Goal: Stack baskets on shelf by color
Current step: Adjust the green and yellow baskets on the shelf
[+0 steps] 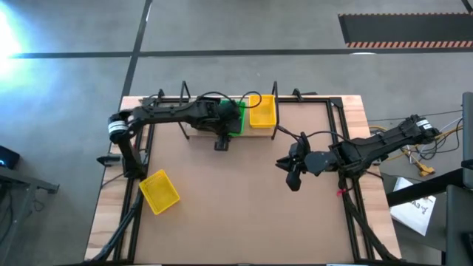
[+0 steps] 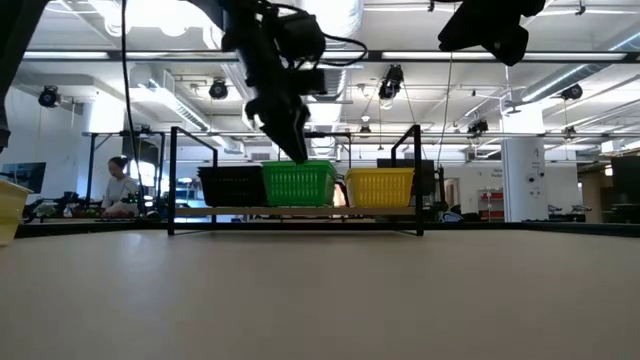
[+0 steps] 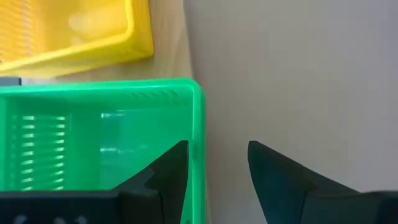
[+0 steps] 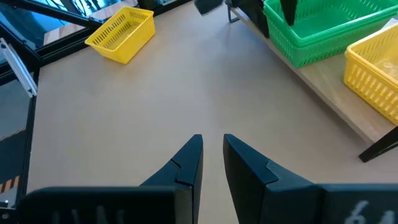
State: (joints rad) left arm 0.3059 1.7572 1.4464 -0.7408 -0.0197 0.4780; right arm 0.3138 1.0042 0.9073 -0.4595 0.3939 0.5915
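Note:
On the shelf at the table's far edge stand a black basket, a green basket and a yellow basket, side by side on their bottoms. My left gripper is open over the green basket's near wall, pointing steeply down. One finger is over the basket's inside and the other over the table side. Whether either touches the wall I cannot tell. Another yellow basket lies loose at the table's near left. My right gripper hangs above the table's right half, its fingers a narrow gap apart with nothing between them.
Black wire uprights stand at both ends of the shelf. Bare tabletop stretches between the shelf, the loose yellow basket and my right gripper. Black frame rails run along the table's sides. A person sits in the room far behind.

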